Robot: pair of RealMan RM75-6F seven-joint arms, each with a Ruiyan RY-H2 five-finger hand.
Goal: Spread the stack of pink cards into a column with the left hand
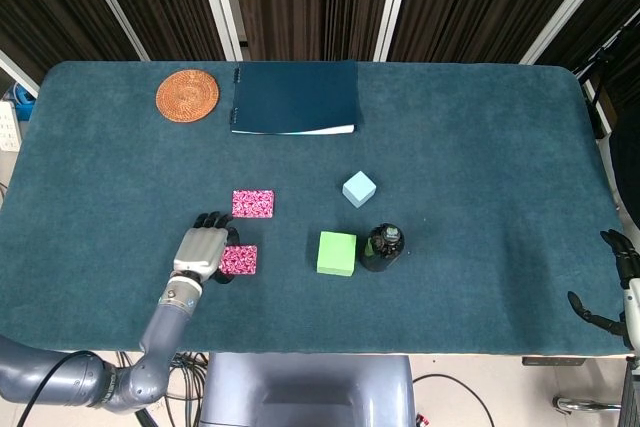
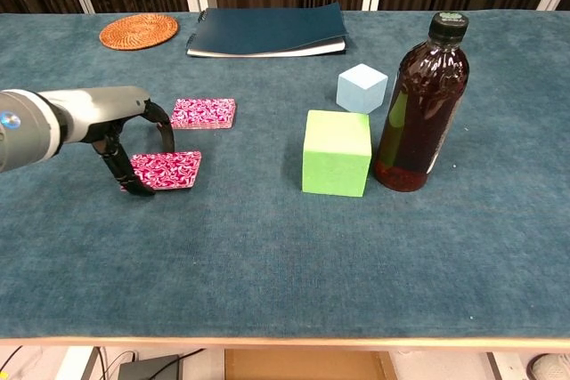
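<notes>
A pink patterned card [image 1: 240, 260] [image 2: 171, 171] lies on the blue cloth, nearer me than the remaining pink stack [image 1: 253, 203] [image 2: 204, 113] and apart from it. My left hand [image 1: 202, 248] [image 2: 125, 126] arches over this card. Its fingers come down at the card's far edge and its thumb sits at the near left corner, so it pinches the card. My right hand [image 1: 617, 287] hangs at the table's far right edge with fingers apart and nothing in it; the chest view does not show it.
A green cube [image 1: 337, 253] [image 2: 337, 152], a dark bottle [image 1: 382, 246] [image 2: 420, 104] and a pale blue cube [image 1: 359, 188] [image 2: 362, 87] stand right of the cards. A dark notebook [image 1: 294, 97] and a woven coaster [image 1: 187, 95] lie at the back.
</notes>
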